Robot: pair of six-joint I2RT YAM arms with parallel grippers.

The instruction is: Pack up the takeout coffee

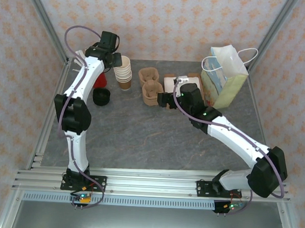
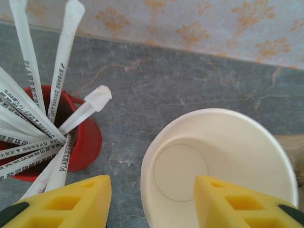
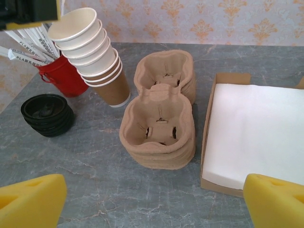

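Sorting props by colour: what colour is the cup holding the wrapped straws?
The straw cup is red, clearest in the right wrist view.

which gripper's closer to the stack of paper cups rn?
Left. The left gripper hangs right over the cup stack, jaws straddling the top cup's rim. The right gripper sits off to the stack's right, past the pulp carriers, near the napkin box.
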